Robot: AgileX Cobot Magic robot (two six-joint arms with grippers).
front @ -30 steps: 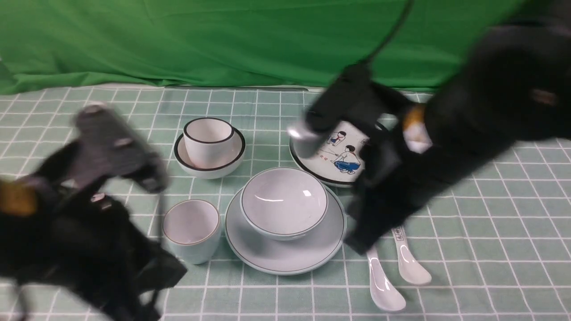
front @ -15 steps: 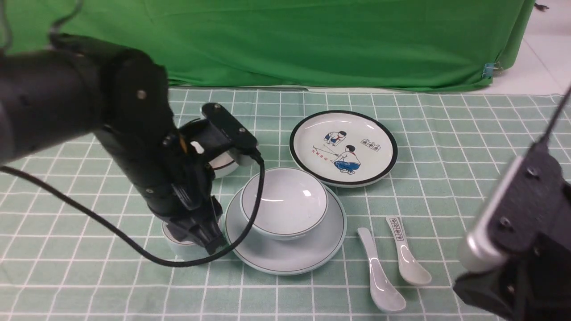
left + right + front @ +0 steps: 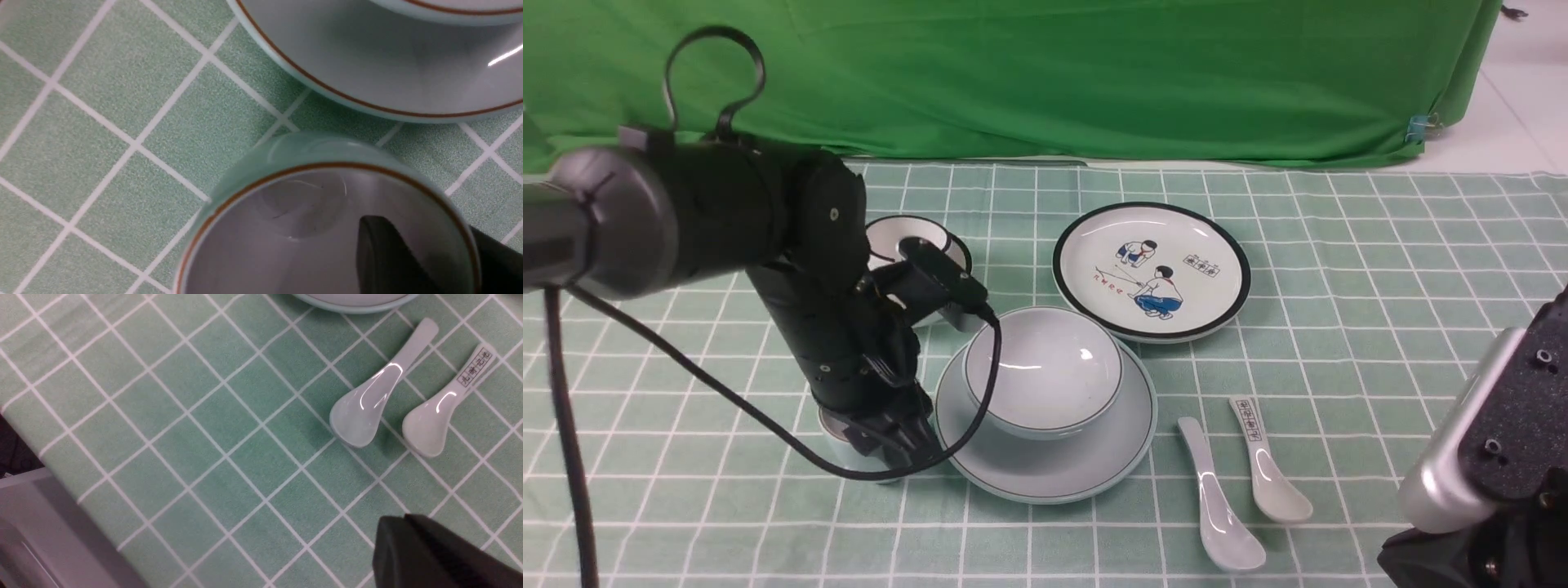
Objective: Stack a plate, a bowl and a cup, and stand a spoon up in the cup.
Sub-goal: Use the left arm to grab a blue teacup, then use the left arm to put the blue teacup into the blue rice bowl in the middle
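Observation:
The pale blue-green bowl sits in the pale blue-green plate at the middle front. The cup stands upright on the cloth just left of the plate, mostly hidden by my left arm. My left gripper is open and straddles the cup's wall. In the left wrist view one finger is inside the cup and the other is outside. The plain white spoon lies right of the plate. My right gripper is shut and empty, hovering near the front right corner.
A spoon with printed marks lies beside the plain one. A black-rimmed cartoon plate sits behind the bowl. A black-rimmed white cup in its bowl is behind my left arm. The table's edge is near my right gripper.
My left arm has swung in over the cup and lowered onto its rim. My right arm has pulled back from the middle to the front right corner.

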